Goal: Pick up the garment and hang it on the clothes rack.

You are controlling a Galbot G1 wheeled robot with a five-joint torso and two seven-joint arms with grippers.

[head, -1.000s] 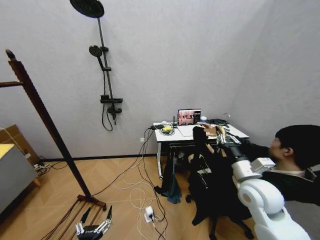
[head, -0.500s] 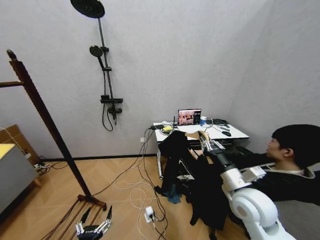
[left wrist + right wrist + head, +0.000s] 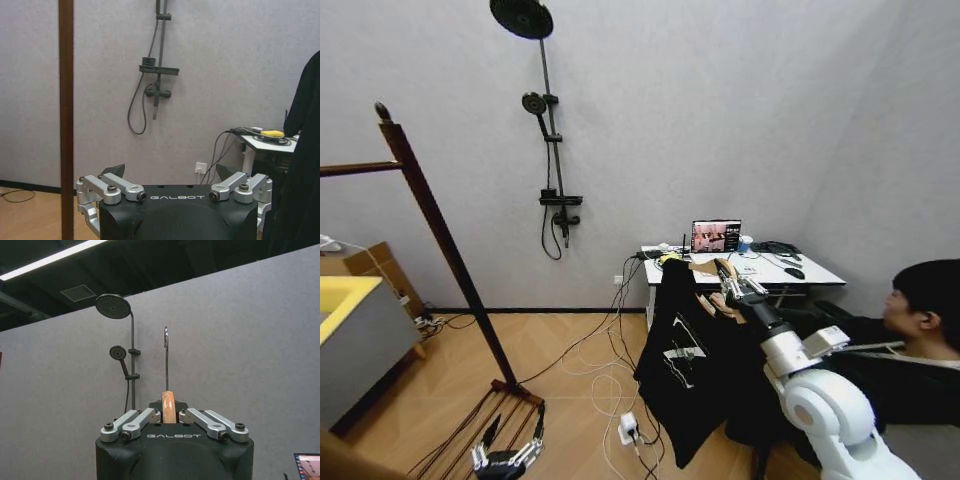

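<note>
Beside the desk (image 3: 790,272) — right gripper (image 3: 732,287) grips garment (image 3: 682,360).

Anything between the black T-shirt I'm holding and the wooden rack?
Nothing visible. The right gripper holds the black T-shirt on its light wooden hanger up by the white desk. Between it and the dark reddish-brown wooden rack is open floor with loose cables. The left gripper hangs low.

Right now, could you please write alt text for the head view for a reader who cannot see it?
The right gripper holds up the garment, a black T-shirt on a wooden hanger, before a desk with a laptop. The clothes rack stands far left, and the left gripper hangs low near its base.
</note>
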